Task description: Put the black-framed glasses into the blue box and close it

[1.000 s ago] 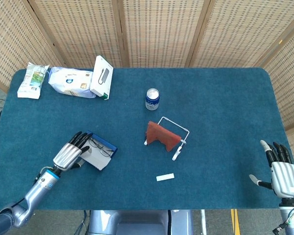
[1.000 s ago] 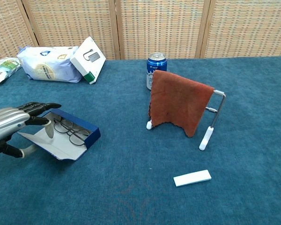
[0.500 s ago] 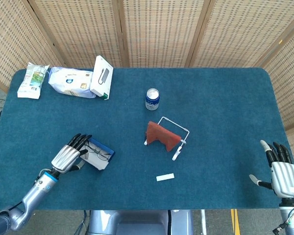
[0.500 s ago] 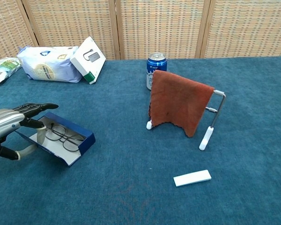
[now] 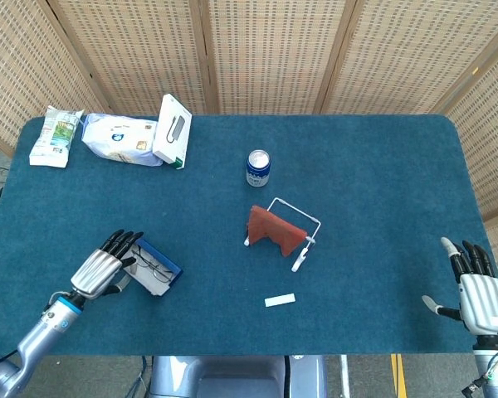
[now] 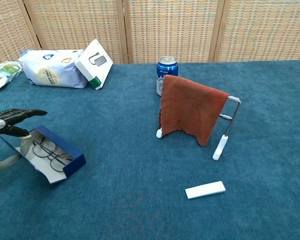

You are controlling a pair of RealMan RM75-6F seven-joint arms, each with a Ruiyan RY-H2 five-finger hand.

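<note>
The blue box (image 6: pixel 70 161) lies open at the table's front left, and the black-framed glasses (image 6: pixel 46 152) lie inside it. My left hand (image 6: pixel 10 126) grips the box's left end, thumb outside the near flap, index finger inside against the white lining and the other fingers stretched over the far wall. In the head view the same hand (image 5: pixel 100 267) sits just left of the box (image 5: pixel 168 271), where the glasses (image 5: pixel 153 267) show faintly. My right hand (image 5: pixel 480 292) rests at the table's front right edge, fingers straight and apart, holding nothing.
A red cloth (image 6: pixel 190 112) hangs on a white rack (image 6: pixel 225 131) mid-table, with a blue can (image 6: pixel 166 70) behind it. A flat white strip (image 6: pixel 205 189) lies near the front. A white box (image 6: pixel 94 62) and two packets (image 6: pixel 50 67) stand at the back left.
My left hand has drawn back to the left and toward the front edge, and the open blue box with the glasses has slid along with it. The right hand has not moved.
</note>
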